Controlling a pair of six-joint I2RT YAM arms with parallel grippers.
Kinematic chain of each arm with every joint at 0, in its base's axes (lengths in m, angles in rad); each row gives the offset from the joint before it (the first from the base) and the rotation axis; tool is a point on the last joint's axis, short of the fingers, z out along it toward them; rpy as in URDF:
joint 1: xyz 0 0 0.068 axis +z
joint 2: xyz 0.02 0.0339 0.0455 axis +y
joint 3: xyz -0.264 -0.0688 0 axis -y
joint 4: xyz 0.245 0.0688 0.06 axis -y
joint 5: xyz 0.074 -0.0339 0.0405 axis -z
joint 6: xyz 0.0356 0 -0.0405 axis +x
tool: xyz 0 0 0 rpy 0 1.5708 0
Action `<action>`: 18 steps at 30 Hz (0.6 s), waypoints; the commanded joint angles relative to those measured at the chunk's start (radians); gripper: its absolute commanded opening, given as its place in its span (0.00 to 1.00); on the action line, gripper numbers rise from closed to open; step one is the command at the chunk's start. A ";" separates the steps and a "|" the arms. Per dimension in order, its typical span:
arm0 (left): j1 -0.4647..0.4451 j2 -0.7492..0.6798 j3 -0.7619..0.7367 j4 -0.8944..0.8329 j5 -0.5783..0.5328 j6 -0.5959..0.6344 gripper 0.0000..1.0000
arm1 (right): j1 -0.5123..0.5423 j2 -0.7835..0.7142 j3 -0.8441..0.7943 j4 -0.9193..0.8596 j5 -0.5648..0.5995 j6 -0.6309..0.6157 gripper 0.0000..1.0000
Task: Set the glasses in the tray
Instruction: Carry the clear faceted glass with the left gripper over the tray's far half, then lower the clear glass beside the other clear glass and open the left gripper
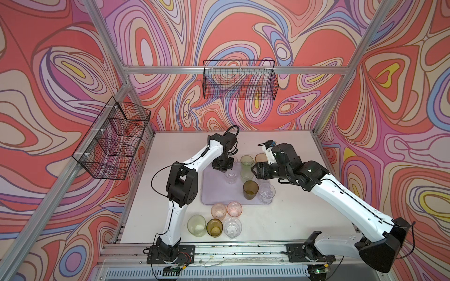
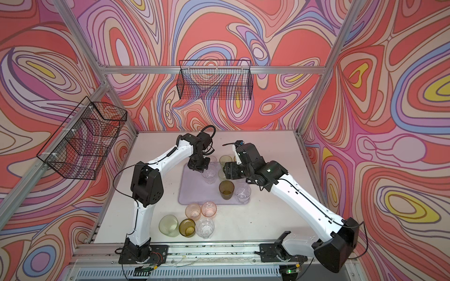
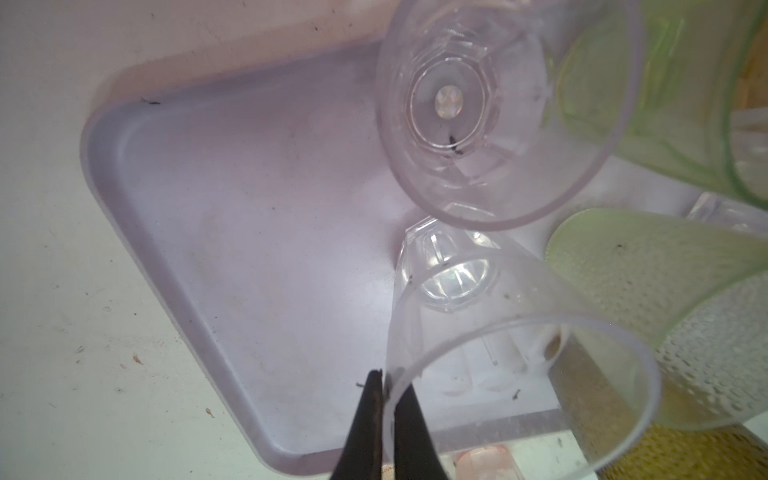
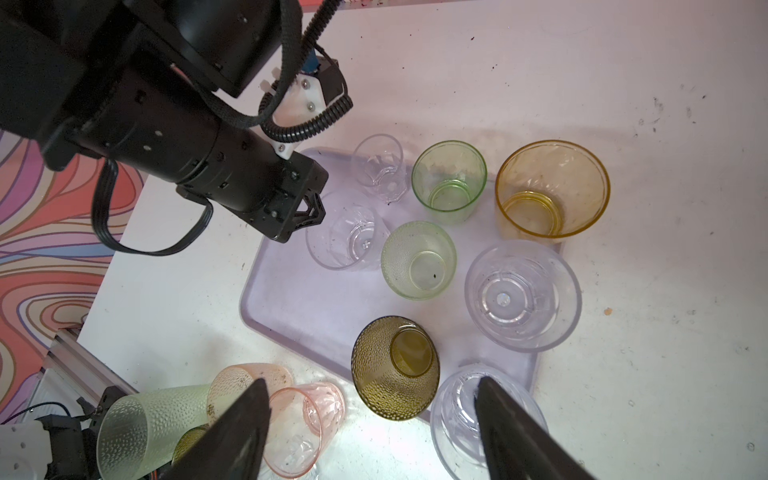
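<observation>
Your left tool (image 3: pixel 384 376) is pinched tight on the wall of a clear faceted glass (image 3: pixel 490 357), upright within the pale lavender tray (image 3: pixel 249 249) near a dotted pale green glass (image 4: pixel 417 266) and an olive-brown glass (image 4: pixel 395 370). An amber glass (image 4: pixel 552 166) at the far corner may stand just off the rim; it's hard to judge. Your right tool (image 4: pixel 372 380) hangs wide open above the tray, holding nothing. Five more glasses (image 1: pixel 214 227) stand on the scuffed white worktop (image 1: pixel 292 214) near the front. Swirling red-and-pink walls (image 1: pixel 243 29) carry black wire baskets (image 1: pixel 239 80).
</observation>
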 commanded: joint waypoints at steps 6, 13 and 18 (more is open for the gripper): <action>-0.011 0.029 0.028 -0.029 -0.021 0.002 0.00 | -0.002 -0.017 -0.012 -0.004 0.015 0.000 0.81; -0.014 0.027 0.030 -0.030 -0.030 0.000 0.08 | -0.002 -0.016 -0.013 -0.004 0.013 0.000 0.81; -0.015 0.023 0.030 -0.032 -0.031 -0.001 0.15 | -0.002 -0.015 -0.010 -0.004 0.011 0.000 0.81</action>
